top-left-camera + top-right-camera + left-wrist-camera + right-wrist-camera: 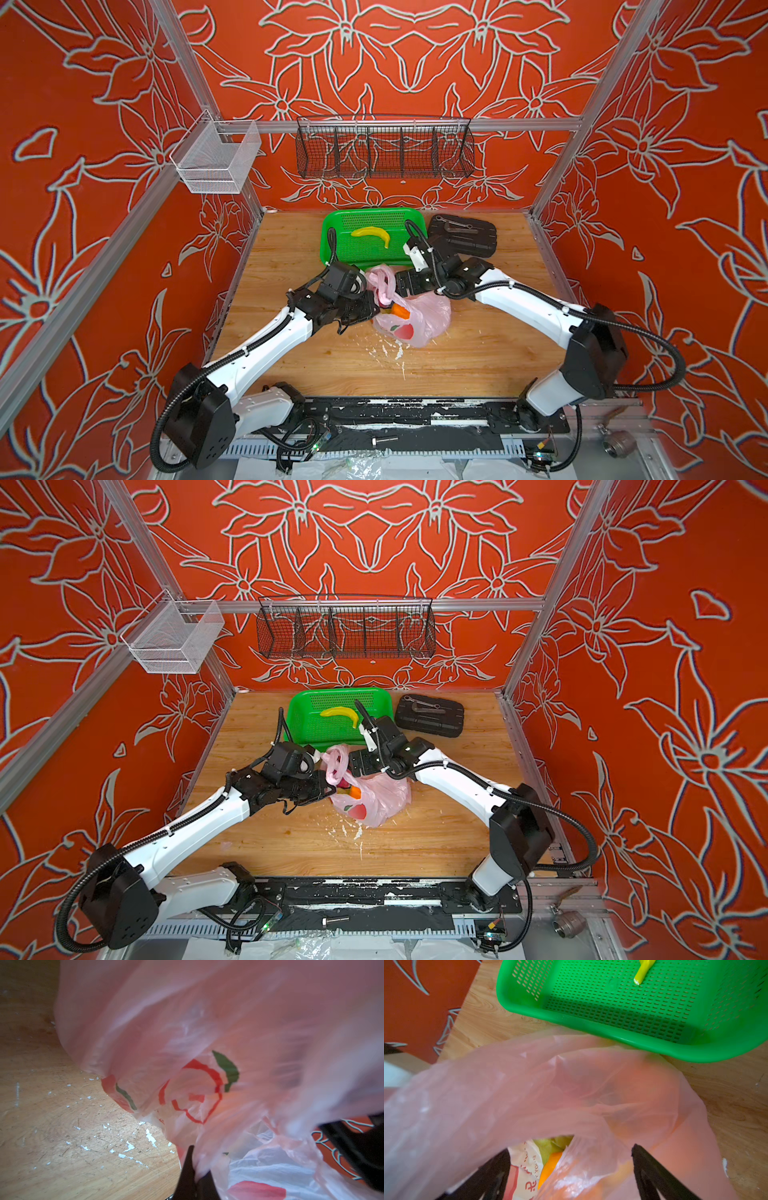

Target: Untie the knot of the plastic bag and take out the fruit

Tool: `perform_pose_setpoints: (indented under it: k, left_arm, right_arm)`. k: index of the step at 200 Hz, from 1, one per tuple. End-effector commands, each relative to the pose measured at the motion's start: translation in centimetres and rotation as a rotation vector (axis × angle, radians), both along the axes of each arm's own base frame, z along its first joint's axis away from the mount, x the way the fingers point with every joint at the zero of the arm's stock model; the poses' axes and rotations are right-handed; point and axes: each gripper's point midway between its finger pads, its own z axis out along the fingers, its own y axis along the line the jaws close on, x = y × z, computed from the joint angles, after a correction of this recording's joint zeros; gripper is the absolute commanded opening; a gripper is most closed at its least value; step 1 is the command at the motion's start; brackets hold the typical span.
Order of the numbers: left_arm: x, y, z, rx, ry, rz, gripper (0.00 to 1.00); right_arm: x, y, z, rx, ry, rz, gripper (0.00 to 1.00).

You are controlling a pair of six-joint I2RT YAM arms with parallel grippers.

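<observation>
The pale-pink plastic bag (424,320) (384,802) lies mid-table, just in front of the green basket. Its twisted handle ears, the knot (384,284) (337,762), stand up bunched between the two grippers; I cannot tell whether it is still tied. My left gripper (376,305) (332,789) (192,1159) is shut on a fold of the bag's plastic. My right gripper (397,283) (352,763) (571,1148) is open, its fingers straddling loose bag plastic at the mouth. Fruit shows through the opening: an orange (400,311) (550,1165) and a green one (548,1145).
The green basket (332,245) (591,1026) behind the bag holds a yellow banana (374,235) (642,972). A black case (463,237) with a wrench on it lies at the back right. White flakes (388,351) litter the wood in front of the bag. Wire baskets hang on the walls.
</observation>
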Motion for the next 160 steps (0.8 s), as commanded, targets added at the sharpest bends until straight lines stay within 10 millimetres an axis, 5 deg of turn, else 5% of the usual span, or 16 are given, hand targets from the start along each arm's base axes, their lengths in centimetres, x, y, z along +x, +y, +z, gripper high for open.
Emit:
perform_pose_setpoints:
  k: [1, 43, 89, 160]
  left_arm:
    - [-0.5, 0.6, 0.2, 0.018, -0.008, 0.013, 0.00]
    - [-0.6, 1.7, -0.2, 0.057, -0.023, 0.046, 0.00]
    - [-1.8, 3.2, -1.3, 0.092, -0.016, 0.085, 0.00]
    - [-4.1, 6.6, -1.7, 0.164, -0.073, 0.147, 0.00]
  right_arm:
    - [1.0, -2.3, -1.9, -0.214, -0.058, -0.068, 0.95]
    - [1.2, -2.7, -3.7, -0.315, -0.030, -0.034, 0.90]
    - [3.5, -5.5, -1.9, -0.368, -0.085, -0.068, 0.60]
    - [8.3, -13.0, -0.4, -0.334, -0.061, -0.200, 0.58]
